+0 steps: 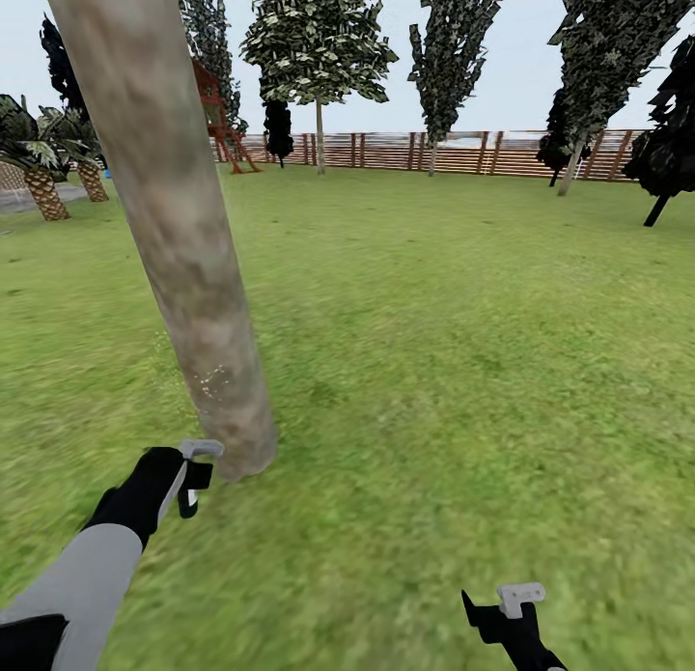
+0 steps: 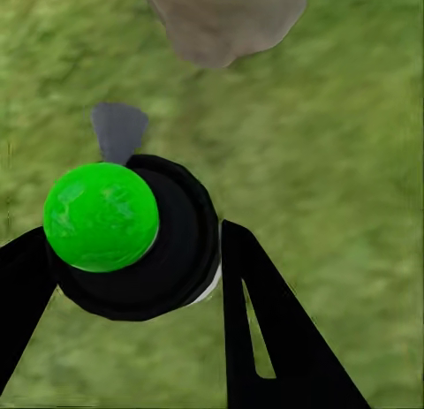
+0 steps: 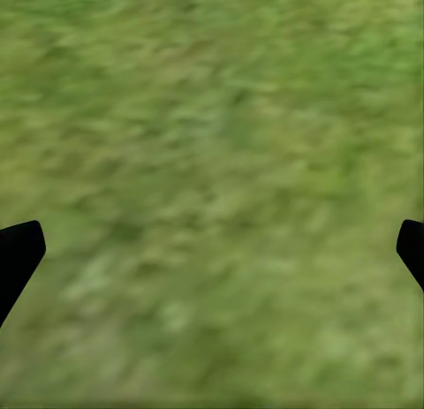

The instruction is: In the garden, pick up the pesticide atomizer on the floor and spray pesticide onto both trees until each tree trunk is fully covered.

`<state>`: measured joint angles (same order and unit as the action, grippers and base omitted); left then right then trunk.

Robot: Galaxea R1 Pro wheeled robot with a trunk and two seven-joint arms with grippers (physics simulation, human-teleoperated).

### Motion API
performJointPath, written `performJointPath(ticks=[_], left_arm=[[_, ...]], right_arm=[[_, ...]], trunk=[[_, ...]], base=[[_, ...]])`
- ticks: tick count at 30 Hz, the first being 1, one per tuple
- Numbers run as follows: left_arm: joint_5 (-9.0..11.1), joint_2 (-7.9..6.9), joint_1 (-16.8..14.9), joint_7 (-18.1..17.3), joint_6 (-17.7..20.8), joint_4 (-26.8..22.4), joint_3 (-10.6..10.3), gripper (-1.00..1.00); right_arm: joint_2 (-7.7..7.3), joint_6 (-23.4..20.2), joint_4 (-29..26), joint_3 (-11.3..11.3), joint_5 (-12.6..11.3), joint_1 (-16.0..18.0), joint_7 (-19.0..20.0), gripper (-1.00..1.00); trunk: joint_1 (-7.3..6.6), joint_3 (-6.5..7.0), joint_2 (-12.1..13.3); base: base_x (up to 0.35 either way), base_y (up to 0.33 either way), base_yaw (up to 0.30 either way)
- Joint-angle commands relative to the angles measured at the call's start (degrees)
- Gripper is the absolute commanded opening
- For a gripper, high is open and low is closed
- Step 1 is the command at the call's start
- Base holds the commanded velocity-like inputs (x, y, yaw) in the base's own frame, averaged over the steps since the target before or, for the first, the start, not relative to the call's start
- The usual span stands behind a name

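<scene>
a: what is held nearest the camera?

b: in the left wrist view, the pesticide atomizer (image 2: pixel 132 241), a black body with a green cap, is seen clamped between the black fingers (image 2: pixel 274 329) of the left gripper (image 2: pixel 132 276). its grey nozzle (image 2: pixel 119 131) is pointed toward the base of the tree trunk (image 2: pixel 225 20).

a: and the other arm?

b: the right gripper (image 3: pixel 212 250) is spread wide over bare grass (image 3: pixel 212 117), nothing held; in the head view it is seen low at the frame's edge (image 1: pixel 512 613).

a: which step is judged to be in hand?

b: spraying of the first trunk. from the head view, the left gripper (image 1: pixel 188 473) is held just beside the foot of the tree trunk (image 1: pixel 174 217), and pale specks are seen on the bark low down. the coverage looks far from complete.

a: what is called for next?

b: the nozzle would need to be raised along the trunk, then carried to the second tree; which tree that is cannot be told.

a: what does each view add?

b: the atomizer's green cap is given by the wrist view; the wooden fence (image 1: pixel 434 152), the palms (image 1: pixel 43 174) and the far trees are given by the head view.
</scene>
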<state>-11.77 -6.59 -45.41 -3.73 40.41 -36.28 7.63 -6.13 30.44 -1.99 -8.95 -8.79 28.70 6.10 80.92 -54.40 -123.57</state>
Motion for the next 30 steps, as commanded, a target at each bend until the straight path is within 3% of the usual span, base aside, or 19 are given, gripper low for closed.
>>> performJointPath(ticks=[1, 11, 20, 30], left_arm=[[-0.5, 0.21, -0.01, 0.35, 0.19, -0.07, 0.28, -1.0], [-0.27, -0.07, 0.33, 0.54, 0.11, 0.04, 0.54, -1.0], [-0.29, 0.38, 2.17, 0.31, 0.12, -0.02, 0.26, -1.0], [-0.27, 0.61, 2.17, 0.23, 0.2, -0.02, 0.11, -1.0]], right_arm=[[-0.02, 0.17, 0.06, -0.37, -0.62, 0.04, 0.34, 1.0], [0.0, 0.15, 0.06, -0.37, -0.62, 0.04, 0.37, 1.0], [0.07, 0.16, 0.06, -0.37, -0.62, 0.04, 0.36, 1.0], [0.07, 0.24, 0.06, -0.37, -0.62, 0.04, 0.36, 1.0]], trunk=[[-0.01, -0.05, -0.02], [-0.01, -0.05, -0.02], [-0.01, -0.05, -0.02], [-0.01, -0.05, -0.02]], base=[[0.038, 0.0, 0.0], [0.226, -0.079, 0.013], [0.018, -0.018, 0.259], [0.037, -0.254, 0.076]])
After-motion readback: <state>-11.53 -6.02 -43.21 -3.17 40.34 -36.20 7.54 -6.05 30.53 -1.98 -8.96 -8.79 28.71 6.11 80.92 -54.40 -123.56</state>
